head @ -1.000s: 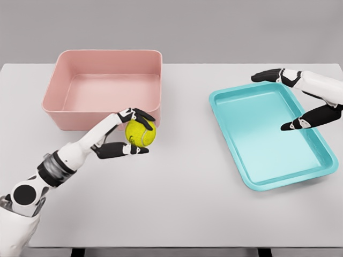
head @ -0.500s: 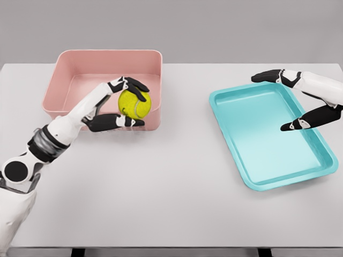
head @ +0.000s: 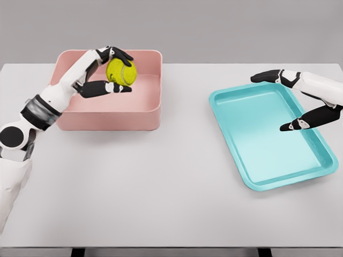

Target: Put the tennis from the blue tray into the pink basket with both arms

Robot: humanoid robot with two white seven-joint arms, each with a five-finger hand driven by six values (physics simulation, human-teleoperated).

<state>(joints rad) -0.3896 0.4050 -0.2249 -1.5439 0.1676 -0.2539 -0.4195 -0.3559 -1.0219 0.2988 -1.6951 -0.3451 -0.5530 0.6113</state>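
The left arm (head: 51,96) is built of smooth, glossy white shells with rounded, tapering segments. Near its mid-length a band of grey ribbed rings interrupts the white, and below that sits a round black joint cap (head: 12,137) set into a white housing. A broad white shoulder shell shows at the left edge, above the lower left corner. The left hand (head: 102,72) has a white back and white knuckle sections, while the fingers (head: 122,53) and thumb end in matte black segments. The right arm (head: 321,87) shows the same white casing, and the right hand (head: 300,99) likewise carries black fingers with small white bands at the joints.
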